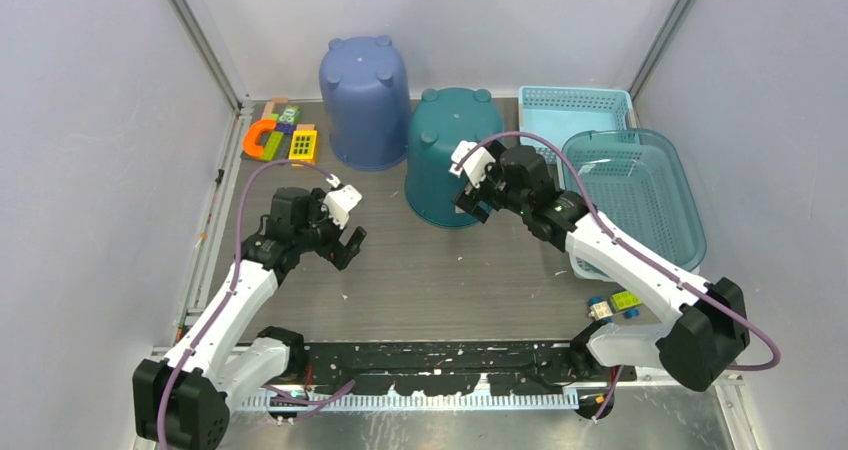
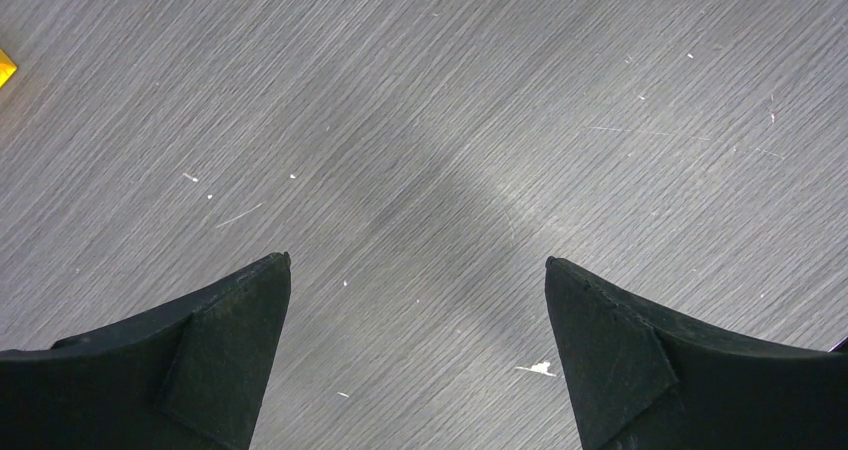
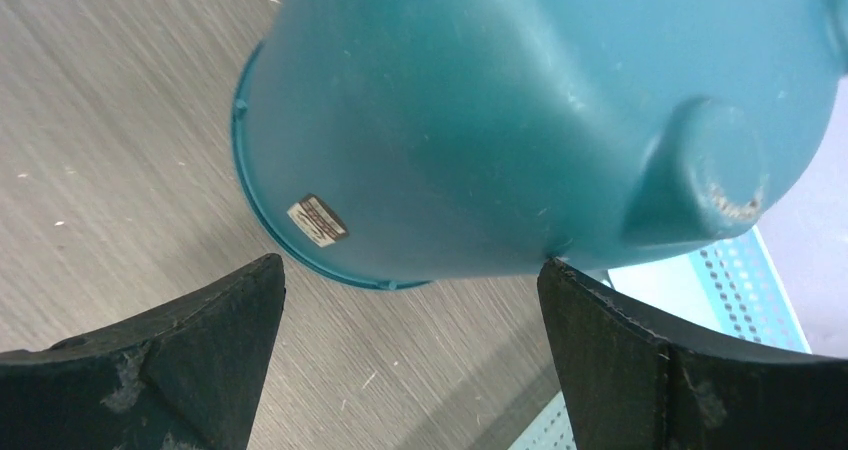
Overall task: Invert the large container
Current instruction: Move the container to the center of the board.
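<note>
The large container (image 1: 450,160) is a teal bucket standing mouth down on the table, its feet pointing up. In the right wrist view its wall (image 3: 480,120) fills the upper frame, with the rim on the table and one foot (image 3: 715,170) at the right. My right gripper (image 1: 474,205) (image 3: 410,260) is open just beside its upper wall, with only the table between the fingers. The right fingertip (image 3: 560,280) sits close against the wall. My left gripper (image 1: 345,245) (image 2: 418,262) hangs open over bare table to the left, holding nothing.
A purple-blue bucket (image 1: 365,100) stands mouth down behind and left of the teal one. A light blue basket (image 1: 575,110) (image 3: 740,290) and a teal basket (image 1: 640,195) sit at the right. Toy blocks (image 1: 280,135) lie at the back left, small blocks (image 1: 615,305) by the right arm's base.
</note>
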